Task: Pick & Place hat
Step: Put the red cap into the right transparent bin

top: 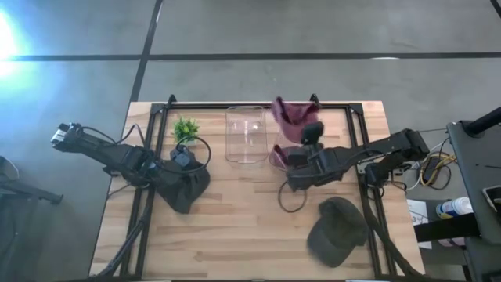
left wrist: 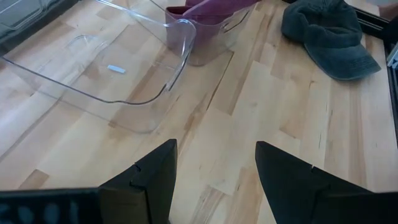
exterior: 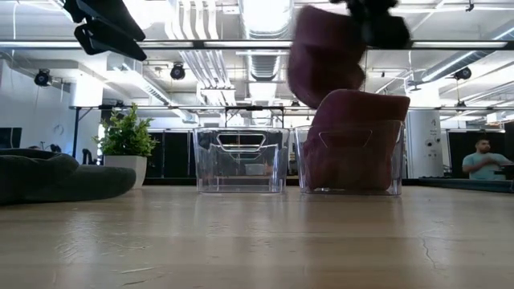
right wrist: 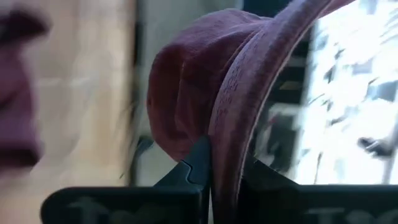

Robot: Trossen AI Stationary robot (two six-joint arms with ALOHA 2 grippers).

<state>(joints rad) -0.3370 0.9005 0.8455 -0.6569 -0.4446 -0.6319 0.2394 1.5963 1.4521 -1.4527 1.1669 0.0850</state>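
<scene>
Right hand pinches maroon hat, clearest from wrist.

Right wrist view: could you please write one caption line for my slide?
Right end effector shut on the edge of a maroon hat, which it holds clear of the wooden table.

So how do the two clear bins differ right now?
The left clear bin stands empty; the right clear bin already holds a maroon hat. The right gripper, shut on another maroon hat, hangs by the right clear bin, nothing over the left clear bin. Both are transparent, side by side.
</scene>
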